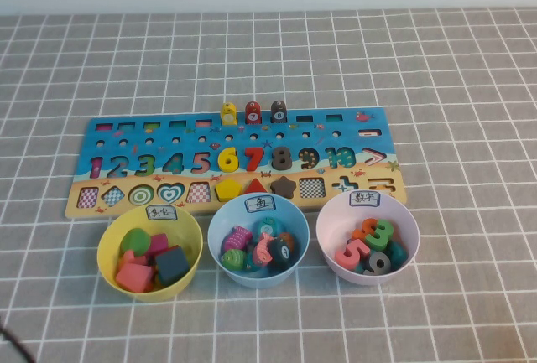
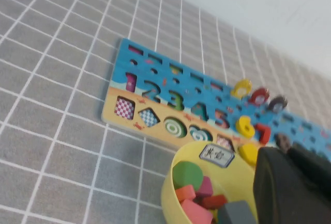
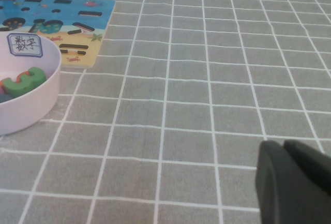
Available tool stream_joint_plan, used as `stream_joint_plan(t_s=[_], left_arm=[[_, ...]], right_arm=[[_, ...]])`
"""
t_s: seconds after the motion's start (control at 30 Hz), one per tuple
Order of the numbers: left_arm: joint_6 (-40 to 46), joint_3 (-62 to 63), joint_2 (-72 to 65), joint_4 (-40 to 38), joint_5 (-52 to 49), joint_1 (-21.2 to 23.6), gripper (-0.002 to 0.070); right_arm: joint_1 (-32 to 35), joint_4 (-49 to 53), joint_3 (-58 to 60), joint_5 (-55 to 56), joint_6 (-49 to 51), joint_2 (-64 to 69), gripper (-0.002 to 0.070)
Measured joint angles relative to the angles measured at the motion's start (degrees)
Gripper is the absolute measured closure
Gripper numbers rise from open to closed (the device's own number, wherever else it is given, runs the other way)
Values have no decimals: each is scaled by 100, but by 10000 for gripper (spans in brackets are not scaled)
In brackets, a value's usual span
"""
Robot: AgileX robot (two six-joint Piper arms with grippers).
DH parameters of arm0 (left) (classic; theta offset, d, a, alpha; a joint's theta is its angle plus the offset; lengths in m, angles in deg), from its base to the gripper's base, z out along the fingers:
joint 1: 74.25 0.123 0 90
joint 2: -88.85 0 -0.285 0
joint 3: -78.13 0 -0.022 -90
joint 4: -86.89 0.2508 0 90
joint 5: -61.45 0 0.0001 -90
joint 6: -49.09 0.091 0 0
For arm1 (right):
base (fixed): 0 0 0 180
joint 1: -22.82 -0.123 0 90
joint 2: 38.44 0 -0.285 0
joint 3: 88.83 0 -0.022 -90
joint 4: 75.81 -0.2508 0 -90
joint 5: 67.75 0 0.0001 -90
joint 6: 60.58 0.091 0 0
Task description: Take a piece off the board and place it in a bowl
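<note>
The yellow 6 piece (image 1: 227,159) sits in its cut-out in the number row of the blue and sandy board (image 1: 352,141). It also shows in the left wrist view (image 2: 244,126). The pale pink bowl (image 1: 328,239) stands in front of the board's right end and holds several number blocks. Neither arm shows in the high view. My left gripper (image 2: 284,151) is shut and empty, hovering by the yellow bowl (image 2: 173,195) near the board (image 2: 155,76). My right gripper (image 3: 283,144) is shut and empty over bare cloth, to the right of the pink bowl (image 3: 26,113) and the board (image 3: 88,27).
A yellow bowl (image 1: 109,254) of shape blocks and a light blue bowl (image 1: 216,241) of fish pieces stand in front of the board. Three numbered pegs (image 1: 252,112) stand on the board's far edge. A yellow pentagon (image 1: 227,188) lies in the sandy strip. Grey checked cloth covers the table.
</note>
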Motion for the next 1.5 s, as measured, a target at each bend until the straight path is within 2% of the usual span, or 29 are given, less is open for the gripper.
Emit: stream_joint_plan(t_s=[0.33, 0.63, 0.83, 1.13, 1.5], left_arm=[[1550, 1934, -2743, 10, -1492, 0, 676], [2424, 3633, -5017, -147, -2400, -49, 676], [2442, 4626, -6196, -147, -2534, -567, 676], [1941, 6210, -7961, 219, -3109, -1390, 676], [1292, 8187, -9592, 818, -4267, -1908, 676]], right_arm=[[0, 0, 0, 0, 0, 0, 694], [0, 0, 0, 0, 0, 0, 694], [0, 0, 0, 0, 0, 0, 694], [0, 0, 0, 0, 0, 0, 694], [0, 0, 0, 0, 0, 0, 694]])
